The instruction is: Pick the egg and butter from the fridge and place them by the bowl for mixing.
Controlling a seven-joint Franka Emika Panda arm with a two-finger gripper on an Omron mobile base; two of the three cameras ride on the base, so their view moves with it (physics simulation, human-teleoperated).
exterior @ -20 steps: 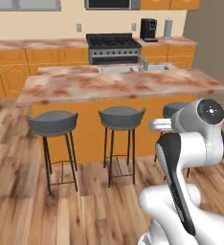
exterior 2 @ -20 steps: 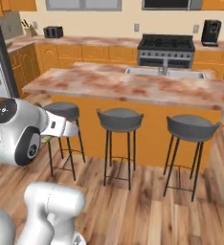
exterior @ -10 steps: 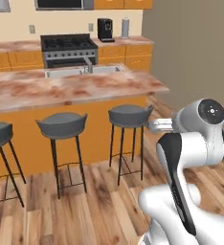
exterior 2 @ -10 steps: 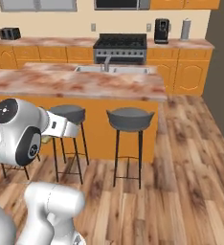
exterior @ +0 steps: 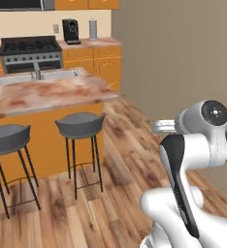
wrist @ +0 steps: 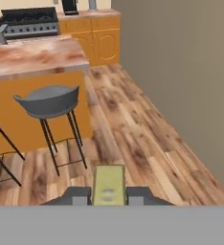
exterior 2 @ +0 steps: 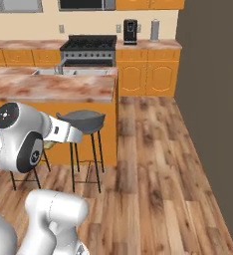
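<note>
End effector (wrist: pixel 108 195) clamped on the yellow-tan butter (wrist: pixel 108 184), above wood floor (wrist: pixel 133 139), grey stool (wrist: pixel 49 101) far left.

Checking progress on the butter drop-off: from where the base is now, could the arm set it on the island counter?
Probably not yet. The tool is shut on the butter, but the island counter lies well ahead and to the left, beyond a stool and open floor. The base likely needs to drive closer.

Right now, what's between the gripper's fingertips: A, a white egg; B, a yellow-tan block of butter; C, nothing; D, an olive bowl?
B: in the hand view the gripper is shut on the butter, a yellow-tan rectangular block sticking out between its two dark fingertips, above the wood floor.
</note>
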